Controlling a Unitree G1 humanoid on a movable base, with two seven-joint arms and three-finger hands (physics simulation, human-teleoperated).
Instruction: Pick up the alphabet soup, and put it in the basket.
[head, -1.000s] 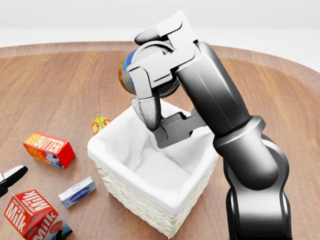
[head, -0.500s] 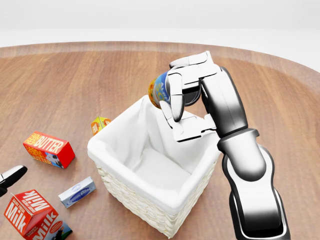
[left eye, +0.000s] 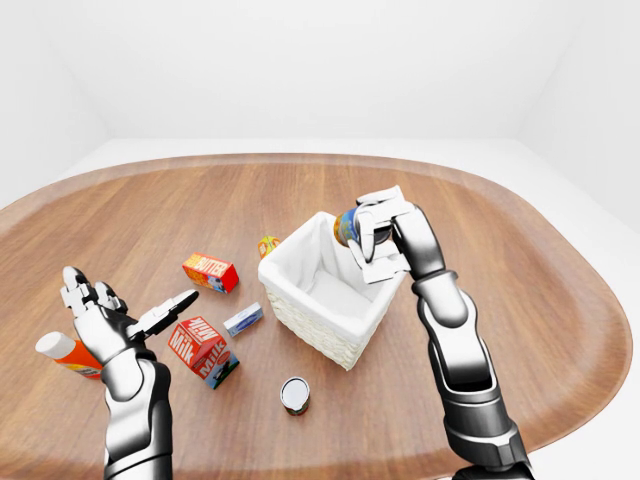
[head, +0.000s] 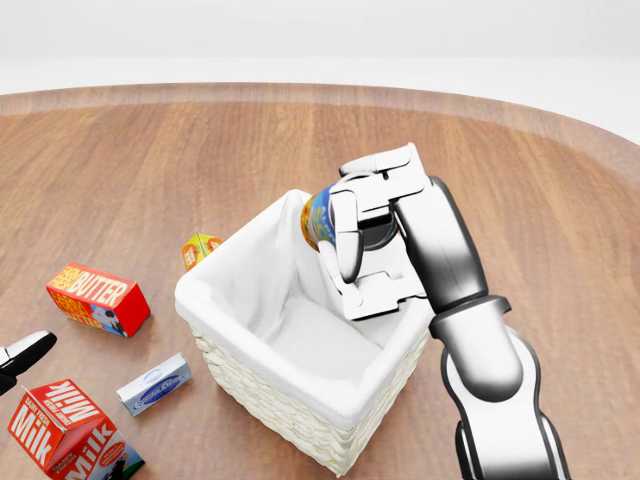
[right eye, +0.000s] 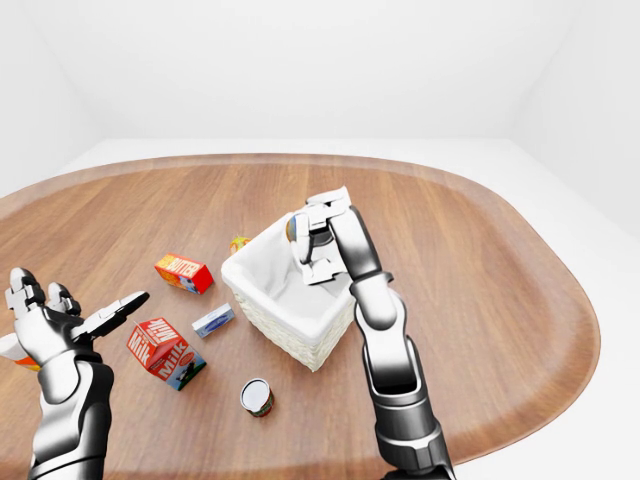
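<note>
The alphabet soup can (head: 320, 216), blue and orange, is held in my right hand (head: 345, 232), whose fingers are shut round it. It hangs over the far right corner of the white-lined wicker basket (head: 268, 400), just above the rim. In the left-eye view the can (left eye: 347, 226) and basket (left eye: 300, 315) sit mid-table. My left hand (left eye: 105, 315) is open, fingers spread, low at the left, away from the basket.
On the wooden table lie a butter box (head: 97, 297), a milk carton (head: 70, 427), a small blue-white box (head: 154, 383), a small orange-yellow box (head: 199, 247), a tin can (left eye: 294, 394) and a bottle with an orange end (left eye: 68, 352) beside my left hand.
My right hand has come down and toward the basket with the can, from high above the rim to just over its far corner. The left hand has stayed put.
</note>
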